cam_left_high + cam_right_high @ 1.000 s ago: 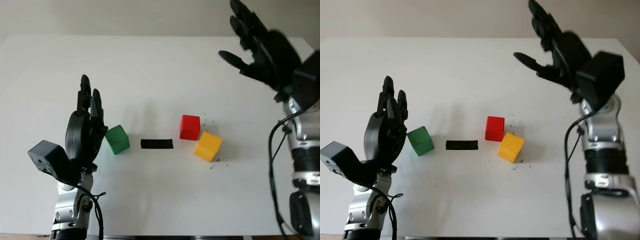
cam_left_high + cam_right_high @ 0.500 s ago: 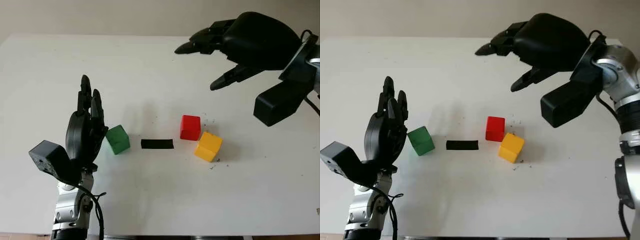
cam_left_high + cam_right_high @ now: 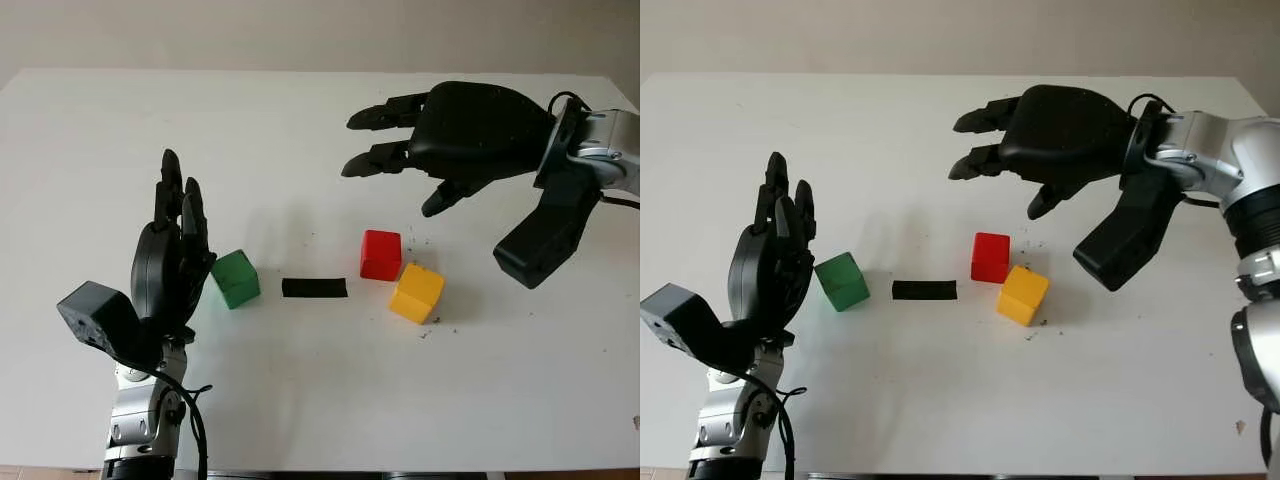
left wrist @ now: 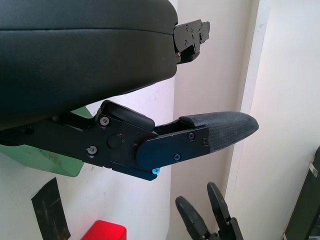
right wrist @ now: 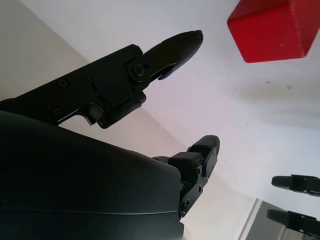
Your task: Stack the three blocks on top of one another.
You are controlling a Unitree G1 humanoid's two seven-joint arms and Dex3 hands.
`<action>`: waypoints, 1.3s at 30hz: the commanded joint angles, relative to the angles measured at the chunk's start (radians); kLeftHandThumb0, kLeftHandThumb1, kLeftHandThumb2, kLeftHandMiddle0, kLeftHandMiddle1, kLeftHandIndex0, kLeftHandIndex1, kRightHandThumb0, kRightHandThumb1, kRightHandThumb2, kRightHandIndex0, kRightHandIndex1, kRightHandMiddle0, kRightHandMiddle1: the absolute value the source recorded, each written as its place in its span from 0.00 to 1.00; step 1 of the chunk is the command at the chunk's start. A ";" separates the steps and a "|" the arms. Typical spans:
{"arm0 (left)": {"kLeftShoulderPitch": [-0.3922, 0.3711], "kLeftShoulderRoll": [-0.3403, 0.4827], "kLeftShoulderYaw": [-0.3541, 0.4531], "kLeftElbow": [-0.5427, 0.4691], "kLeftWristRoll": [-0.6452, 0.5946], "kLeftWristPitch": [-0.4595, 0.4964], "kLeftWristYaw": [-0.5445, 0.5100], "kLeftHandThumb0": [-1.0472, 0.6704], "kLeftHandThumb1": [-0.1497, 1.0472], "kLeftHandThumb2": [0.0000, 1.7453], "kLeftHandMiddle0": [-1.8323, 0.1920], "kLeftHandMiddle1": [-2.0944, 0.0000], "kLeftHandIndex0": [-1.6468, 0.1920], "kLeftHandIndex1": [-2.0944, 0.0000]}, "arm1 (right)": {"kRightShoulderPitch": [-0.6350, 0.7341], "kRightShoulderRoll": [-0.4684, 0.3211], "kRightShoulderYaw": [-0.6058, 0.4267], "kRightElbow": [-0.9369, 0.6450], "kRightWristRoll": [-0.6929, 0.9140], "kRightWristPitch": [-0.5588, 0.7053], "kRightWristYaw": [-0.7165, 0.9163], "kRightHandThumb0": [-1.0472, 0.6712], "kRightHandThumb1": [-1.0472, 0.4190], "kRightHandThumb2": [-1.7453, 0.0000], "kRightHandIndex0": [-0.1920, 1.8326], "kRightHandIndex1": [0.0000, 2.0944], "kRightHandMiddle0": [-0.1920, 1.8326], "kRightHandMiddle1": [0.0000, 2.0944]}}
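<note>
Black fingers on our left hand [image 3: 175,255] point upward at the near left of the table [image 3: 300,400]; it is open and holds nothing. The green block [image 3: 235,278] sits just beside it, and we cannot tell whether they touch. If that hand shifts sideways, we judge it could nudge the green block out of line.

Next along, a black strip [image 3: 314,288] lies flat between the green block and the other two. The yellow block [image 3: 416,292] is turned at an angle, with one corner just beside the red block [image 3: 380,254], touching or nearly so. That closeness is our main worry: fingers closing on the red block could catch the yellow corner and push it away or tip the red one. The same holds in reverse if we go for yellow first. A block grasped off-square could also land crooked on the one beneath and slide off.

Farther back, our right hand [image 3: 455,135] hangs above the table, open and empty, palm down, with its fingers [image 3: 385,158] reaching toward the left. It is beyond and above the red block, well apart from it. From its wrist view the red block [image 5: 270,30] lies ahead of the fingertips. We judge that no stacking is done yet. A steep descent from here could come down on a block's top rather than around its sides.
</note>
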 commanded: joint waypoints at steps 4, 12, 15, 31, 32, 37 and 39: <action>0.003 0.005 0.003 0.006 -0.003 -0.009 -0.004 0.17 1.00 0.37 1.00 1.00 1.00 1.00 | -0.010 0.001 0.034 0.027 -0.005 -0.029 -0.036 0.28 0.16 0.97 0.16 0.02 0.31 0.11; 0.004 0.006 0.004 0.007 0.004 -0.015 0.003 0.17 1.00 0.37 1.00 1.00 1.00 1.00 | 0.017 0.005 0.073 0.043 -0.024 -0.050 -0.087 0.29 0.13 0.97 0.14 0.02 0.33 0.12; 0.005 0.005 0.004 0.003 0.000 -0.012 0.001 0.17 1.00 0.37 1.00 1.00 1.00 1.00 | 0.025 0.003 0.090 0.046 -0.032 -0.052 -0.101 0.30 0.12 0.96 0.14 0.02 0.33 0.13; 0.008 0.008 0.004 -0.008 0.005 -0.003 0.010 0.17 1.00 0.36 1.00 1.00 1.00 1.00 | 0.052 0.017 0.185 0.056 -0.122 -0.037 -0.187 0.39 0.10 0.97 0.13 0.02 0.31 0.13; 0.008 0.008 0.004 -0.009 0.004 -0.002 0.009 0.17 1.00 0.36 1.00 1.00 1.00 1.00 | 0.053 0.019 0.188 0.059 -0.121 -0.036 -0.190 0.39 0.10 0.97 0.13 0.02 0.31 0.13; 0.009 0.008 0.005 -0.009 -0.002 -0.002 0.004 0.17 1.00 0.36 1.00 1.00 1.00 1.00 | 0.058 0.027 0.197 0.061 -0.119 -0.029 -0.200 0.38 0.10 0.97 0.14 0.02 0.32 0.13; 0.007 0.008 0.004 -0.007 -0.001 -0.002 0.004 0.17 1.00 0.36 1.00 1.00 1.00 1.00 | 0.058 0.031 0.204 0.065 -0.124 -0.024 -0.205 0.38 0.09 0.97 0.13 0.02 0.32 0.13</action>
